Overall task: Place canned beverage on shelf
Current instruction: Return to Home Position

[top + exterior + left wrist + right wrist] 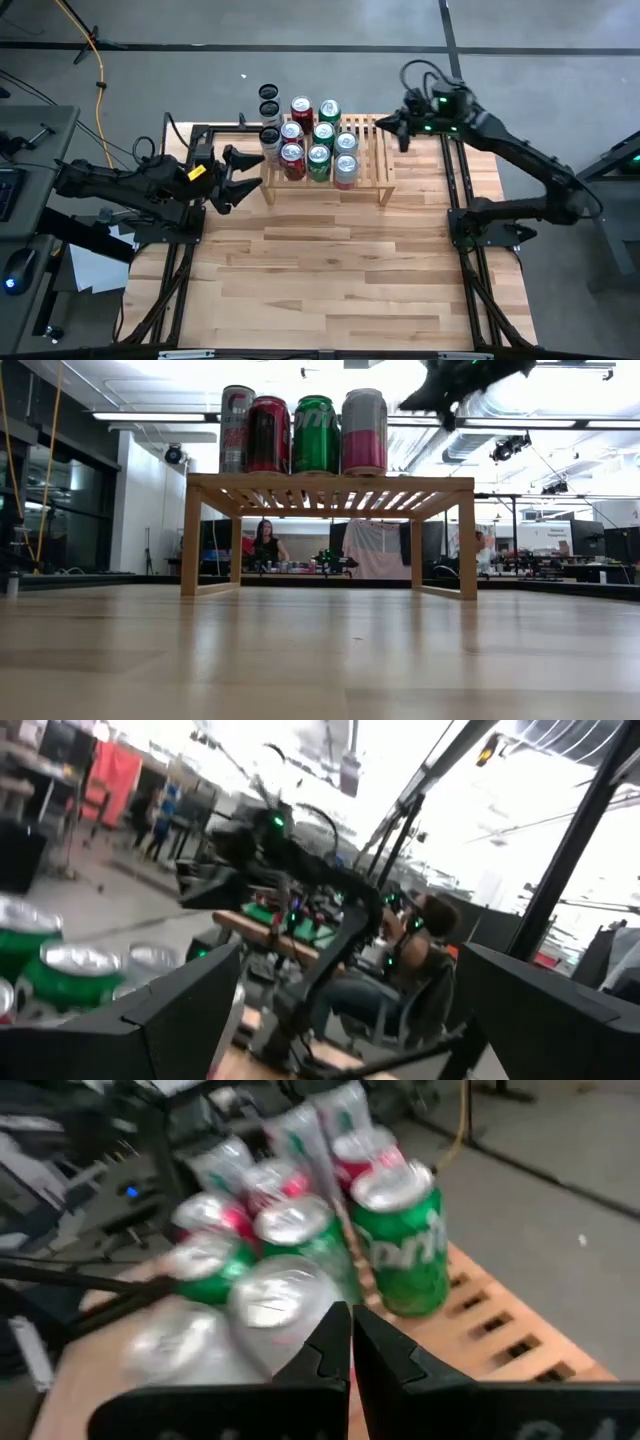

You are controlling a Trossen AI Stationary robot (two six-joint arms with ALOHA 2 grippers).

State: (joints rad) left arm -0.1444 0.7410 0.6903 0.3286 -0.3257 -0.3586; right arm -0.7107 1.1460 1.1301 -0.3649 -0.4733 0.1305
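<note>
Eleven cans [318, 157] stand upright on the shelf [375, 165], a low light-wood slatted rack at the far middle of the table [330, 270]. They're lined up by colour. Black-and-white cans [269, 112] are at the shelf's L end, then red cans [293, 155], green cans [323, 132] and two pink-white cans [345, 165]. Bare slats show at the R end.

R gripper [388, 125] hangs raised off the table, just by the shelf's far R corner. Its fingers are pressed together w/ nothing between them.

L gripper [256, 171] sits just beside the shelf's L end, pointing toward it. Its fingers are spread wide apart, holding nothing and not touching any can.

Beyond the table, a person [267, 545] sits at a desk in the bkgd.
</note>
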